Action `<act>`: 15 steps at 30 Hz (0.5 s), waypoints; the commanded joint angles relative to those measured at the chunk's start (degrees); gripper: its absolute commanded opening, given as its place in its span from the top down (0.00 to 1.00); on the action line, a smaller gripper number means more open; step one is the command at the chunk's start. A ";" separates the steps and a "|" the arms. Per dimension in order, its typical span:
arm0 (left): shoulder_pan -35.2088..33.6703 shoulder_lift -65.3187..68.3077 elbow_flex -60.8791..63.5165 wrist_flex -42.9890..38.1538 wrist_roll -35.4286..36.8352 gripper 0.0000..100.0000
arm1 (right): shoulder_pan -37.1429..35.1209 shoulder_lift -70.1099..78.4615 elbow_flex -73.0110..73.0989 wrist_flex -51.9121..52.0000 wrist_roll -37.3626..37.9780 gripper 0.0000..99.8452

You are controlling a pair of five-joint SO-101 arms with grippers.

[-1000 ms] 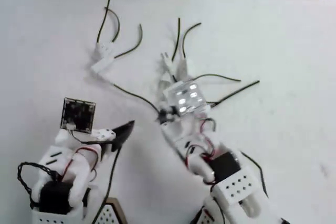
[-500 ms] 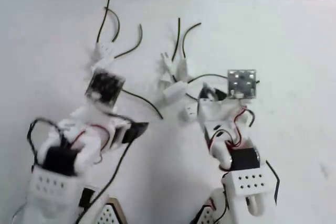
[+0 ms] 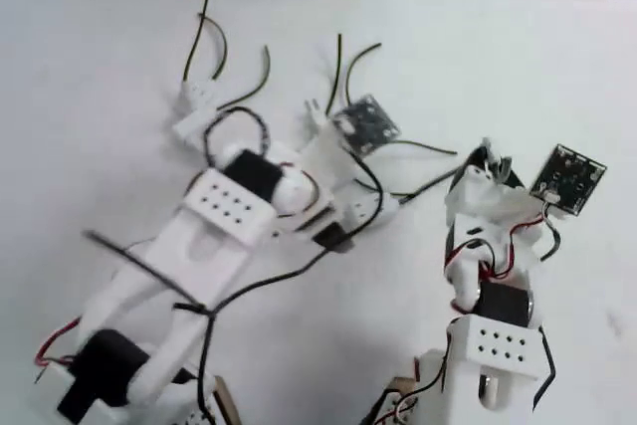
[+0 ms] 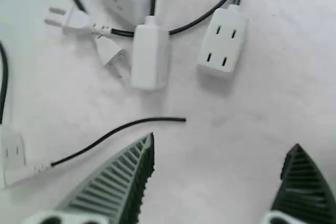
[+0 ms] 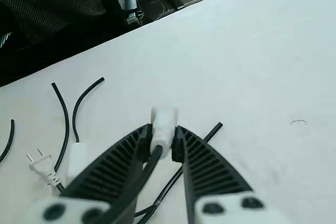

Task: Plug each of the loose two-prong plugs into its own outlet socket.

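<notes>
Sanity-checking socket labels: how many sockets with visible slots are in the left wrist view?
2. One double socket lies beside the plain white block. One partly cut-off socket sits on the end of the short cord. More may be hidden.

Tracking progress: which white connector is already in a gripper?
The connector clamped in the right gripper; the pronged plug lies loose on the table.
</notes>
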 commanded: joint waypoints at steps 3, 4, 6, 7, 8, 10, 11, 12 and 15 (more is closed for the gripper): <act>5.14 6.99 -3.08 -9.23 -0.62 0.63 | 1.36 -0.84 -1.67 -1.36 -0.62 0.98; 5.76 8.40 -3.16 -10.99 -0.62 0.63 | 1.36 -0.84 -1.67 -1.36 -0.62 0.98; 6.81 10.95 -3.16 -14.07 -0.62 0.63 | 1.71 -0.84 -1.67 -1.36 -0.62 0.98; 7.34 12.26 -3.08 -15.21 -0.62 0.63 | 2.07 -0.84 -1.67 -1.36 -0.62 0.98; 7.87 13.67 -3.08 -16.09 -0.62 0.63 | 2.24 -0.84 -1.67 -1.36 -0.62 0.98; 8.57 16.75 -3.08 -17.93 -0.62 0.63 | 2.24 -0.84 -1.67 -1.36 -0.62 0.98; 8.75 18.24 -3.08 -19.16 -0.62 0.63 | 2.07 -0.84 -1.67 -1.36 -0.62 0.98; 8.84 19.74 -3.08 -20.40 -0.62 0.63 | 1.98 -0.84 -1.67 -1.36 -0.62 0.98; 8.57 24.31 -3.25 -23.74 -0.62 0.63 | 1.89 -0.84 -1.67 -1.36 -0.62 0.98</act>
